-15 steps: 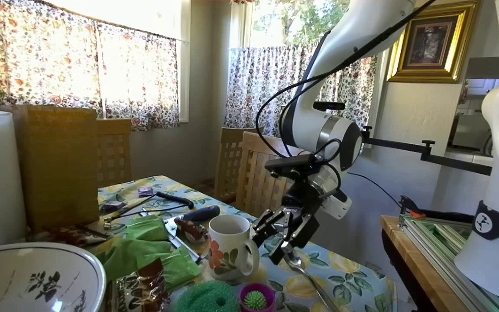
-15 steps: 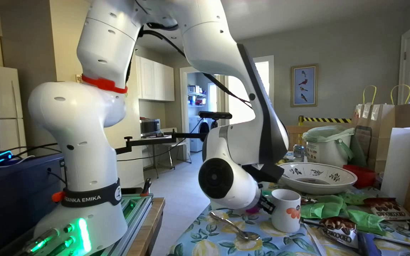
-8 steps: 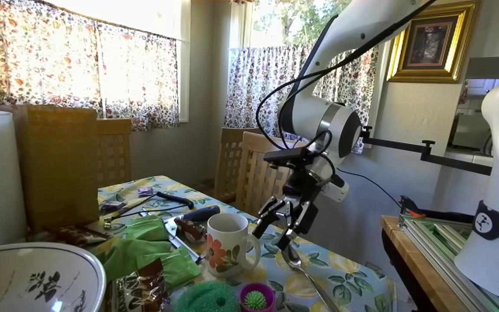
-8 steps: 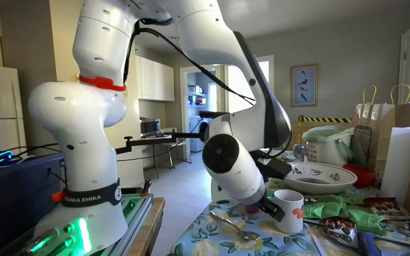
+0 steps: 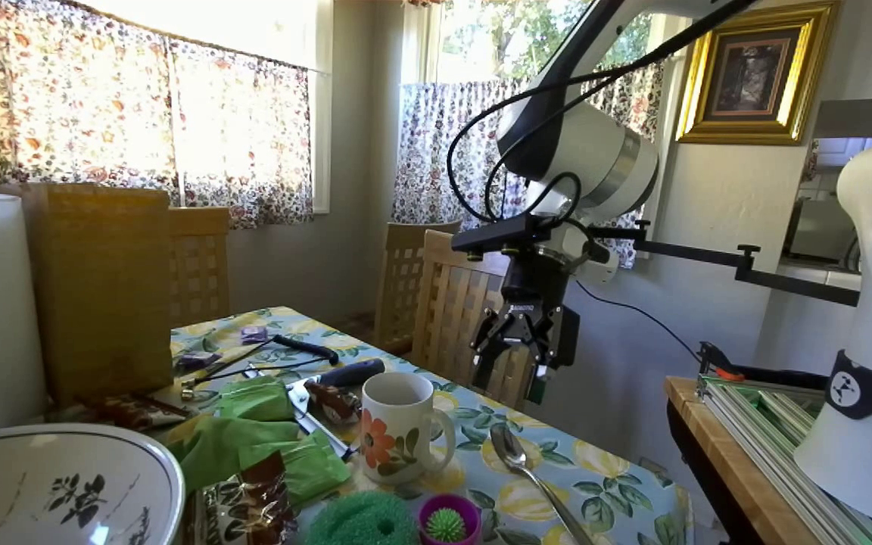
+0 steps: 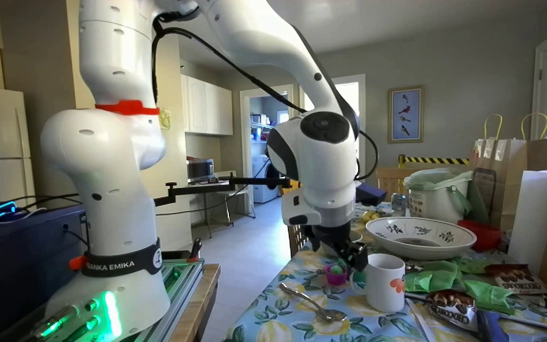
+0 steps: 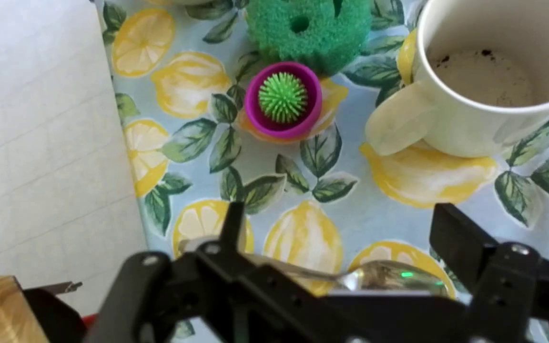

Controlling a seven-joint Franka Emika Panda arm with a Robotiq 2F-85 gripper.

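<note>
Gripper [image 7: 340,219] is held above tablecloth [image 7: 200,178], fingers spread. Spoon [image 7: 362,276] is seen lower down on it, long axis approx. crosswise in wrist view: bowl end pointed R, handle end nr. cloth edge [image 7: 129,143]. Mug [image 7: 474,127] is set close by.

Floral curtains [image 5: 243,140], a gold-framed picture [image 5: 754,76], a patterned bowl [image 5: 129,462].

in an exterior view, the gaze crosses the table [image 5: 606,484] from slightly above it, close to the bowl [image 5: 35,454], toward the curtained windows [image 5: 239,136]. in an exterior view, it runs past the nearby arm [image 6: 333,173] to a far wall [image 6: 468,80]. the wrist view looks steeply down from close by, over the gripper [image 7: 340,212]. all three share the mug [image 6: 385,284] and spoon [image 7: 384,275].
</note>
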